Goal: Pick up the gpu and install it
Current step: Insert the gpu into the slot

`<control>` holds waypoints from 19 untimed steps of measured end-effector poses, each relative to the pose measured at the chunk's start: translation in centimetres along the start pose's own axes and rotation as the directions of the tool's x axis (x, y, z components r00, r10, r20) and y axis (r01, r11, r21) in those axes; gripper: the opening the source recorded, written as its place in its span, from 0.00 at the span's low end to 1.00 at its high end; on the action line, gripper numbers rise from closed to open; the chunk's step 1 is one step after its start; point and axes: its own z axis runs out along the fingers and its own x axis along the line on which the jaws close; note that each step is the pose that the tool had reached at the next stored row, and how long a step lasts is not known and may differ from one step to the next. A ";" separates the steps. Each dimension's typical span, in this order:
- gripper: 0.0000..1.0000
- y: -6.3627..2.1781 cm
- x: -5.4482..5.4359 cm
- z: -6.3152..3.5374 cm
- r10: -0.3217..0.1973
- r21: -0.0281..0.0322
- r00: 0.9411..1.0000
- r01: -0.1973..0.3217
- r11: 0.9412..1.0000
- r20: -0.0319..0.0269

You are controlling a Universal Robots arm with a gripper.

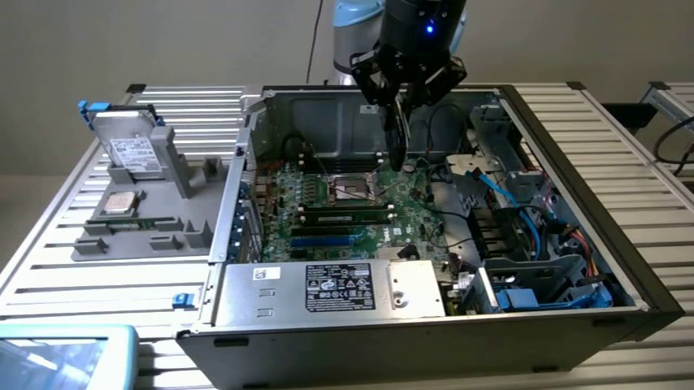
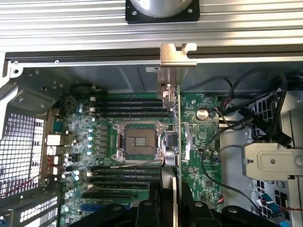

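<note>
My gripper (image 1: 405, 96) hangs over the open computer case (image 1: 607, 244) and is shut on the gpu (image 1: 398, 134), which hangs edge-on and upright below the fingers. The card's lower edge is well above the green motherboard (image 1: 358, 213), beside the empty processor socket (image 1: 353, 188). In the wrist view the gpu (image 2: 174, 142) is a thin line running over the board between the black fingers (image 2: 147, 213). Its silver end bracket (image 2: 171, 66) reaches the case's rear wall. The gripper (image 2: 174, 210) clamps the card from both sides.
A grey holder (image 1: 141, 236) on the exterior view's left carries a silver hard drive (image 1: 132, 150) and a small square processor chip (image 1: 119, 203). Inside the case lie the power supply (image 1: 336, 288), blue and black cables (image 1: 509, 203) and a drive cage (image 2: 272, 161).
</note>
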 end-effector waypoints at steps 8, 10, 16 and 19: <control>0.28 0.00 0.0 0.00 -0.141 0.003 0.990 0.141 0.990 -0.023; 0.28 0.00 0.0 0.00 -0.177 0.003 0.984 0.177 0.984 -0.029; 0.28 0.00 0.0 0.00 -0.280 0.003 0.959 0.281 0.960 -0.046; 0.28 0.00 0.0 0.00 -0.333 0.001 0.941 0.333 0.943 -0.055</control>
